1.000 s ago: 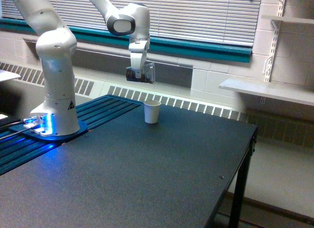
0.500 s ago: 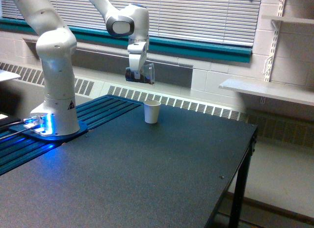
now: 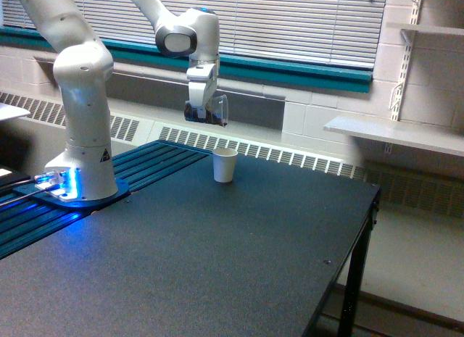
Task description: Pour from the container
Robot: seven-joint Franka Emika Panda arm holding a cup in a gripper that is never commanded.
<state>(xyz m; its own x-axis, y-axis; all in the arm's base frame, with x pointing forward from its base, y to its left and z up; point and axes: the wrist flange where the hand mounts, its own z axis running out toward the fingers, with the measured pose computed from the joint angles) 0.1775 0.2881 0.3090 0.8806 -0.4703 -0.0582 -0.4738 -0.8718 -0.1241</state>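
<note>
So there's this big dark table (image 3: 217, 257) filling most of the view, and my white arm (image 3: 83, 98) stands on its base at the exterior view's left, next to some blue slats. Behind it all runs a window with closed blinds (image 3: 290, 22) and a teal sill. My gripper (image 3: 199, 109) hangs up in the air in front of that wall, fingers clamped on the container (image 3: 217, 111), a small clear cup with dark stuff low inside. It looks tilted a bit. Down on the table, below and slightly right of it, sits a white paper cup (image 3: 225, 165), upright, well apart from my hand.
</note>
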